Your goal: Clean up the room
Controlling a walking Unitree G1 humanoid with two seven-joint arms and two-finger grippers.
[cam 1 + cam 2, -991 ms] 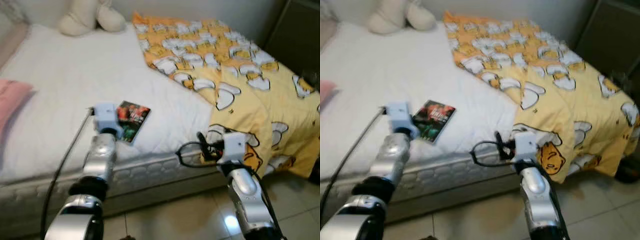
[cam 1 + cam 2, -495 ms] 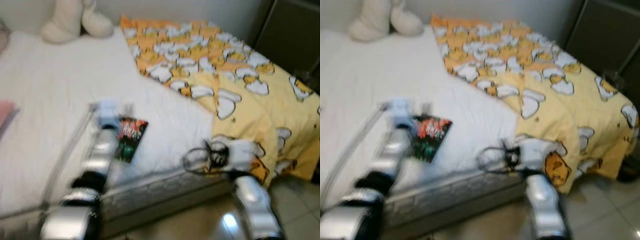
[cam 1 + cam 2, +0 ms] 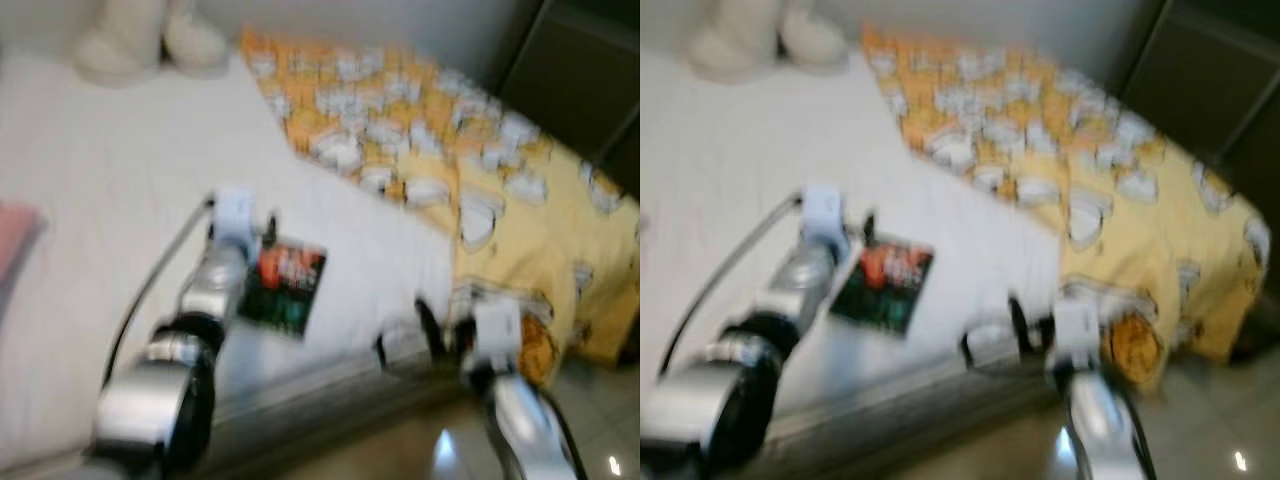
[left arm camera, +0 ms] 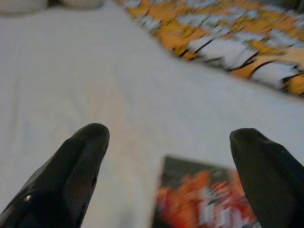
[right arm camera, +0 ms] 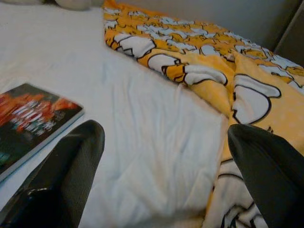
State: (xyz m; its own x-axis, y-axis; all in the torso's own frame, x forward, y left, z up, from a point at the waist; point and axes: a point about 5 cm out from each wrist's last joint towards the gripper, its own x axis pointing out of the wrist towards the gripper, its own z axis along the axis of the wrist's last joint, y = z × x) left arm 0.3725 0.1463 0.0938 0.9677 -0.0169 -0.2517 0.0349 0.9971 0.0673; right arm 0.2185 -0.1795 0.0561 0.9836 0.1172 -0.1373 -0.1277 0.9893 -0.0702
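The left gripper (image 4: 168, 142) hangs over the white bed (image 3: 110, 200) with its jaws spread wide and nothing between them, by the far left corner of the book (image 3: 288, 288). The book lies flat on the bed, near the mattress's front edge, beside the left gripper. Its dark cover carries red and white lettering, too blurred to read. The right gripper (image 5: 164, 152), jaws also wide apart and empty, is at the bed's front edge between the book and the yellow patterned blanket (image 3: 470, 170). Cream pillows (image 3: 140, 40) sit at the bed's head.
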